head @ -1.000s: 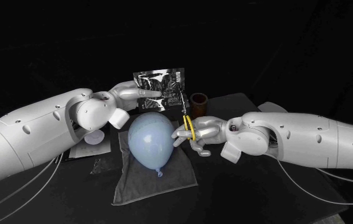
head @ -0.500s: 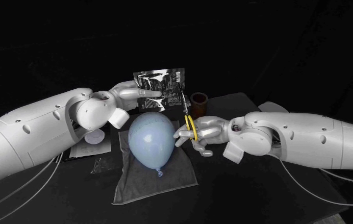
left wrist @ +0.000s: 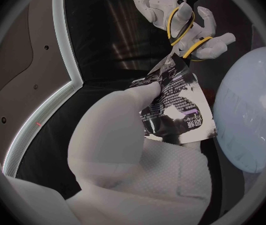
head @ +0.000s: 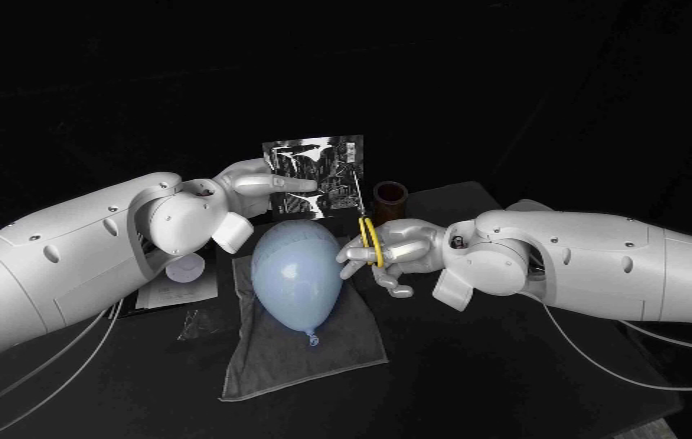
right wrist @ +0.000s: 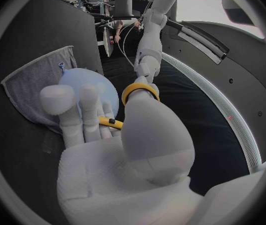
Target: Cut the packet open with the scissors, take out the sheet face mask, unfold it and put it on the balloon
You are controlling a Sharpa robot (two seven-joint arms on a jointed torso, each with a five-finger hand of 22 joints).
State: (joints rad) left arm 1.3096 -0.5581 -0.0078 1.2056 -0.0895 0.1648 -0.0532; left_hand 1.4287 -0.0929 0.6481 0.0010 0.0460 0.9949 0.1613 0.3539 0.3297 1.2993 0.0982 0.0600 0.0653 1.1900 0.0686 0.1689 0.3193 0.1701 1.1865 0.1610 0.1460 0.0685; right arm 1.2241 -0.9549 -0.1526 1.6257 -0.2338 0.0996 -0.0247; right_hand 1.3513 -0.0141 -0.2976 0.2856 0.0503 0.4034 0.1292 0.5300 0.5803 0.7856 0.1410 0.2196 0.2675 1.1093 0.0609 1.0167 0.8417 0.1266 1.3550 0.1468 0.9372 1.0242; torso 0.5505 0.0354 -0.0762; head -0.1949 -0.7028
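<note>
Silvery packet [head: 310,164] pinched in left fingers [head: 290,182] — right fingers [head: 358,255] grip scissors [head: 371,239] at its edge.

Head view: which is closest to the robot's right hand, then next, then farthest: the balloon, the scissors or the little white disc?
1. Scissors: held in the right hand.
2. Balloon: right beside that hand.
3. White disc: on the balloon's other side.

The table [head: 476,379] is seen from above by the head camera, whereas the left hand [left wrist: 120,135] and right hand [right wrist: 114,140] are each viewed closely from behind at the wrist, the balloon [head: 296,269] and scissors [head: 369,239] being shared by all three views.
</note>
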